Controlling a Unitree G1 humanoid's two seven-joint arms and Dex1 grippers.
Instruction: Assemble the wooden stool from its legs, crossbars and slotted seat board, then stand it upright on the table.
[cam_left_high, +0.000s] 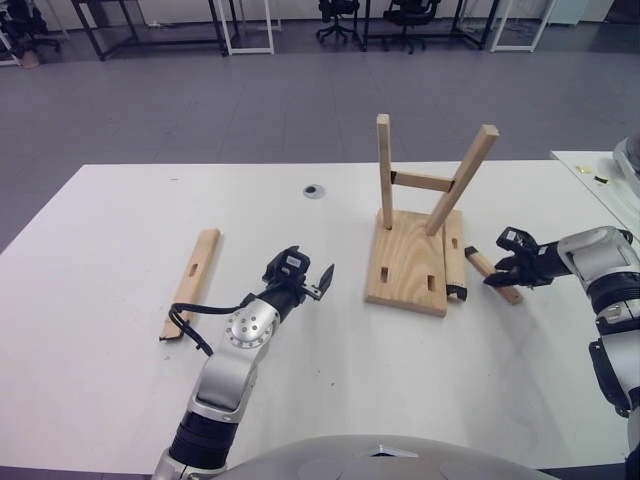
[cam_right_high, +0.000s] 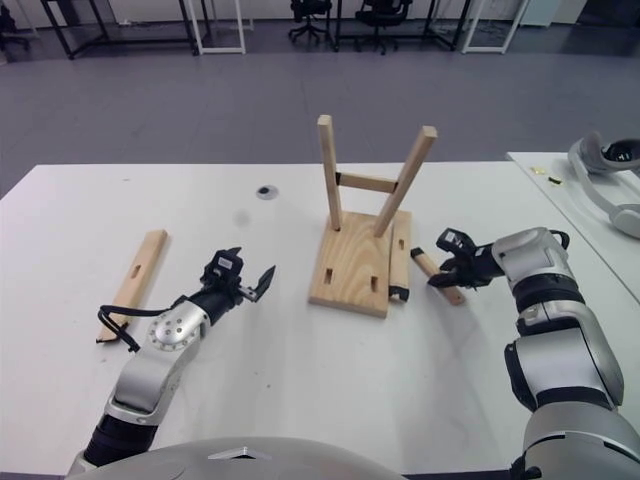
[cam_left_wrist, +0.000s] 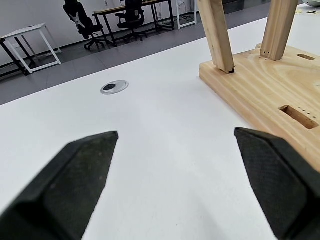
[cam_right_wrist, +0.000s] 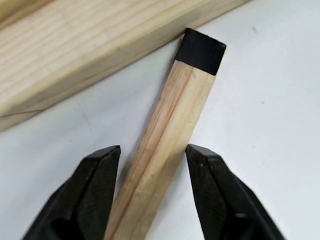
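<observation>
Head views, seat board: the seat board (cam_left_high: 405, 265) lies flat on the counter (cam_left_high: 100, 400), right of centre and towards the far edge.
Head views, fitted parts: an upright leg (cam_left_high: 385, 170) and a tilted leg (cam_left_high: 462, 180) stand in the board's far slots, and a crossbar (cam_left_high: 422, 181) joins them.
Head views, loose parts: a third leg (cam_left_high: 455, 260) lies along the board's right side. A black-tipped stick (cam_left_high: 495, 277) lies just beyond it. A slotted leg (cam_left_high: 192, 280) lies near the counter's left edge.
Head views, left hand: the left hand (cam_left_high: 320, 284) is between the slotted leg and the board, open and holding nothing.
Head views, right hand: the right hand (cam_left_high: 503, 270) is low over the black-tipped stick.
Left wrist view: the fingers are spread wide with bare counter between them, and an empty slot (cam_left_wrist: 298, 116) shows in the board.
Right wrist view: the fingers (cam_right_wrist: 100, 190) straddle the stick and are not closed on it. Contact cannot be confirmed.
Progress (judgement): about half done, with one leg pair and its crossbar seated.
Remaining (judgement): the two loose legs, any further crossbar, then turning the stool onto its feet.
</observation>
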